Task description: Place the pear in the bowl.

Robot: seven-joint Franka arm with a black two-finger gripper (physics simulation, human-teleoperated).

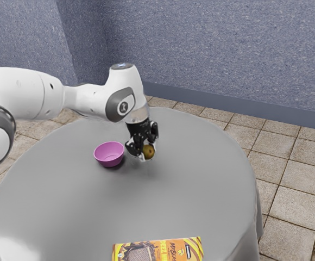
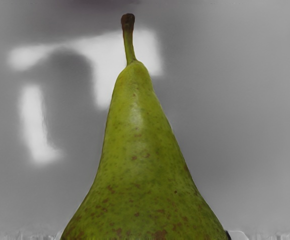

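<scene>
My gripper is shut on the pear, whose brownish rounded end shows between the fingertips in the exterior view. It appears to be held a little above the table. In the wrist view the green pear looms large, its stem pointing away from the hand, and slivers of the fingertips touch its wide part on both sides. The pink bowl stands upright on the table, close beside the gripper toward the exterior view's left, apart from the pear.
The round table has a grey cover. A yellow and orange package lies near the table's edge at the bottom of the exterior view, far from the bowl. A blue wall stands beyond the table.
</scene>
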